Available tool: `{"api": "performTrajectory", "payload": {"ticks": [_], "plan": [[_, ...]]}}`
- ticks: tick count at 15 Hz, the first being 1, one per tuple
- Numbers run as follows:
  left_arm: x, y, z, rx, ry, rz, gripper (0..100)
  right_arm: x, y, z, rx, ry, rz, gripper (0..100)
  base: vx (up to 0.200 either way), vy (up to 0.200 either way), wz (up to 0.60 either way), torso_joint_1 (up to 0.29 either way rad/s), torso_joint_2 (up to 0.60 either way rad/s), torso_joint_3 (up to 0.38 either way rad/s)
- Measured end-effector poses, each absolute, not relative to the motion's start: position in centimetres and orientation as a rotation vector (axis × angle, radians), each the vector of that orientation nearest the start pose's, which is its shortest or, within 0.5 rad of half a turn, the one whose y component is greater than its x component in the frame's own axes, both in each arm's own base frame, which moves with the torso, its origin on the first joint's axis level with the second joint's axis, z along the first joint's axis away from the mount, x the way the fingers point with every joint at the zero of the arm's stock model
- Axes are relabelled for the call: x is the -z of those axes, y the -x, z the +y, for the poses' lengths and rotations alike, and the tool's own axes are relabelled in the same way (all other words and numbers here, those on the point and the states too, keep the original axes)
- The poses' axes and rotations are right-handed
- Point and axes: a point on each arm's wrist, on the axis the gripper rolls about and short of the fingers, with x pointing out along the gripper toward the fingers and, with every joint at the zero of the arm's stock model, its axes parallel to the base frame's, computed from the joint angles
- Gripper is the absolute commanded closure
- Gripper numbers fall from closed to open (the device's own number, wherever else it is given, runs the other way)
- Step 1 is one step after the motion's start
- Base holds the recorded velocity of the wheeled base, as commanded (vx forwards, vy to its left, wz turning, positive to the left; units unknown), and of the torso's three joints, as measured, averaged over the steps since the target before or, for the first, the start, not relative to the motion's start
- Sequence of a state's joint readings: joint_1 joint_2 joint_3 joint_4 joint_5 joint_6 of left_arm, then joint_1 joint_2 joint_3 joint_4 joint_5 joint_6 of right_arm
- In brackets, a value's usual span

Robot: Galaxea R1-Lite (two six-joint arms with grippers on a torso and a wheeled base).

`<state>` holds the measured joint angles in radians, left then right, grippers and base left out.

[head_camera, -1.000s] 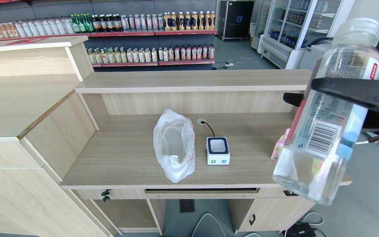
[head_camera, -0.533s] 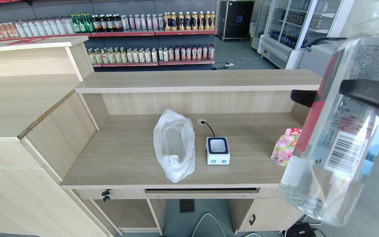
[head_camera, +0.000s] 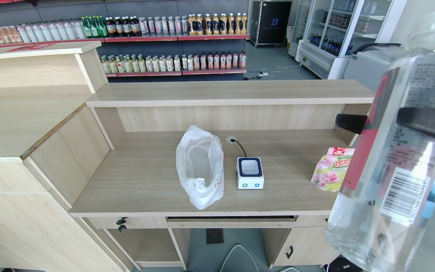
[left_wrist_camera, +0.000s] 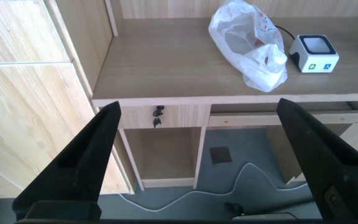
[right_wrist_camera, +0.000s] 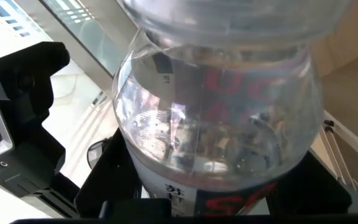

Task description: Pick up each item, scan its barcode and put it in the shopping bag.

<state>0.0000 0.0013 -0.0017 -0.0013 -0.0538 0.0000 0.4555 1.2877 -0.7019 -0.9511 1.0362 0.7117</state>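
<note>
Right gripper (head_camera: 387,121) is clamped around a clear bottle (head_camera: 391,181). It's held up close at the right edge of the head view, tilted, with the barcode facing the camera. Left gripper (left_wrist_camera: 197,118) is spread wide with nothing in it. On the counter (head_camera: 145,177), mid-frame, the white shopping bag (head_camera: 200,166) sits just left of the scanner (head_camera: 250,173). A pink pouch (head_camera: 332,170) lies further right.

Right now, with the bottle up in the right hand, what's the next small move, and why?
Probably swing the right hand left and down toward the scanner, turning the barcode to face its window. The bottle is clamped high off the right end of the counter, far from the scanner, and its barcode faces back toward the robot.
</note>
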Motion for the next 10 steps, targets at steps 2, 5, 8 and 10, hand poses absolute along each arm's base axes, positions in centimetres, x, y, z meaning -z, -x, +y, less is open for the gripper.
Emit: {"api": "performTrajectory", "payload": {"ticks": [2, 5, 8, 10], "plan": [[-7.61, 2.29, -0.12, 0.054, 0.000, -0.002, 0, -27.97, -15.66, 9.77, -1.523, -0.448, 0.165, 100, 0.000, 0.000, 0.00, 0.000, 0.00, 0.000], [-7.61, 2.29, -0.12, 0.054, 0.000, -0.002, 0, -27.51, -15.38, 9.58, -1.516, -0.431, 0.157, 100, 0.000, 0.000, 0.00, 0.000, 0.00, 0.000], [-7.61, 2.29, -0.12, 0.054, 0.000, -0.002, 0, -27.43, -15.40, 9.50, -1.511, -0.431, 0.157, 100, 0.000, 0.000, 0.00, 0.000, 0.00, 0.000], [-7.61, 2.29, -0.12, 0.054, 0.000, -0.002, 0, -27.39, -15.41, 9.47, -1.509, -0.431, 0.158, 100, 0.000, 0.000, 0.00, 0.000, 0.00, 0.000]]}}
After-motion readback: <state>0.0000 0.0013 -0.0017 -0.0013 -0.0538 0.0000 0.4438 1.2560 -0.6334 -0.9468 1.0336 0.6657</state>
